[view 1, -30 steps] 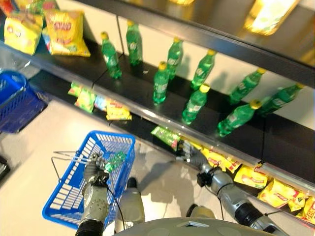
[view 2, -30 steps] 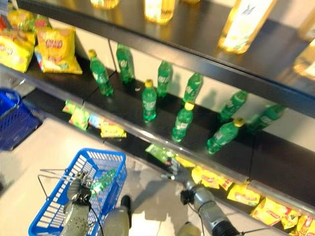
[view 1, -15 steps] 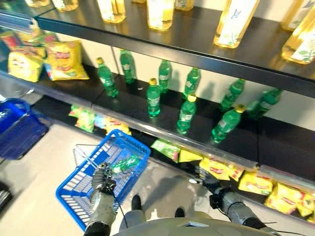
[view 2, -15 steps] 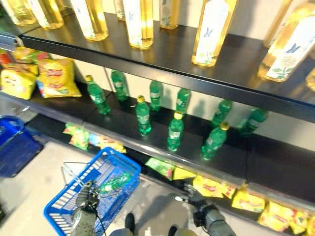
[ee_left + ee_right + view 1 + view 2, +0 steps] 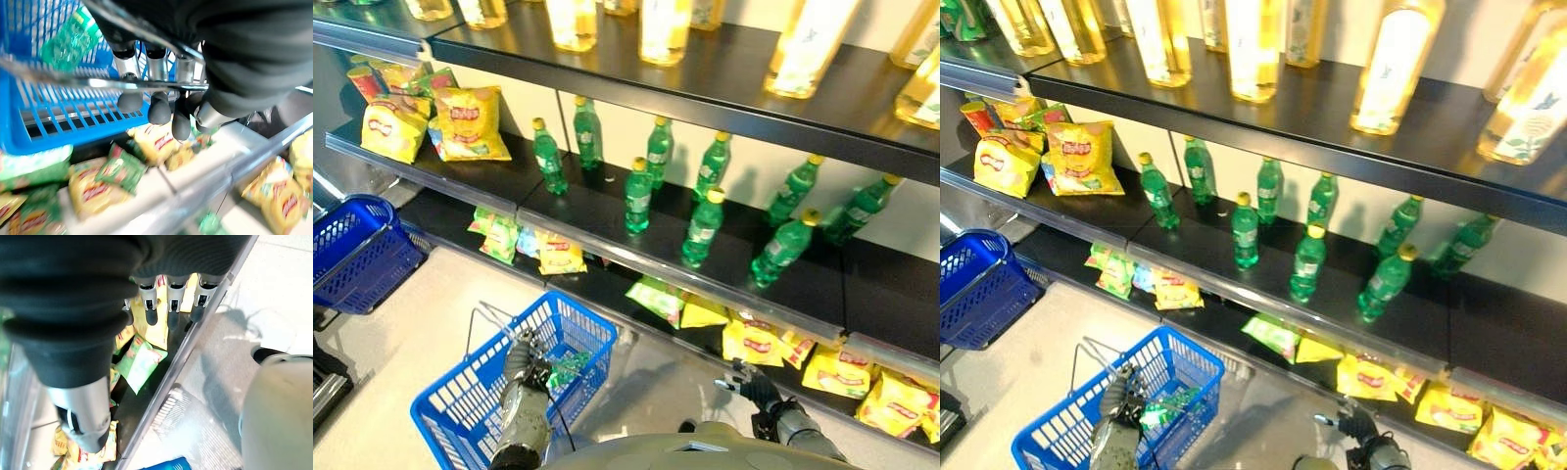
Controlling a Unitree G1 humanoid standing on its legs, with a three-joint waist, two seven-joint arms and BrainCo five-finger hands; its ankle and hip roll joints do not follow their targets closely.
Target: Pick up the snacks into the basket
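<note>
Left eye view | left hand (image 5: 521,364) is gripping wire handle (image 5: 481,323) of blue basket (image 5: 460,406) | right hand (image 5: 752,388) is hanging with relaxed fingers near bottom-shelf snack packets (image 5: 751,342)

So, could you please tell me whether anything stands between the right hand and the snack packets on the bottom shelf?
Nothing visible does. The right hand hangs open just in front of the bottom shelf, with the green snack packet and yellow packets lying beyond its fingers. The left hand grips the blue basket's handle.
</note>
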